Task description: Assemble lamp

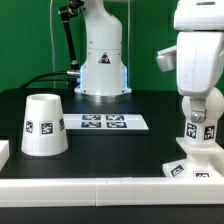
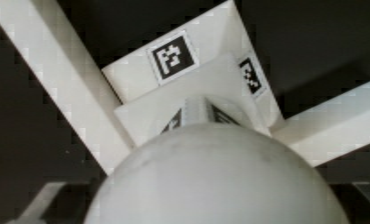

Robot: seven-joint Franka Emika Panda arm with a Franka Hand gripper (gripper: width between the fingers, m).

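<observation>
The white cone shade (image 1: 43,125) stands upright on the black table at the exterior view's left, with a marker on its side. At the exterior view's right, my gripper (image 1: 200,108) reaches straight down and is closing on the round bulb (image 1: 201,130), which stands upright on the square sloped base (image 1: 192,162). In the wrist view the bulb's dome (image 2: 208,180) fills the foreground between my jaws. Its marked neck (image 2: 200,116) meets the base (image 2: 185,62) below. My gripper (image 2: 203,206) shows only as dark finger edges at both sides of the dome.
The marker board (image 1: 103,122) lies flat at mid-table behind the shade. A white rail (image 1: 100,186) runs along the table's front edge, and the base sits against its corner (image 2: 333,125). The arm's pedestal (image 1: 103,65) and cables stand at the back.
</observation>
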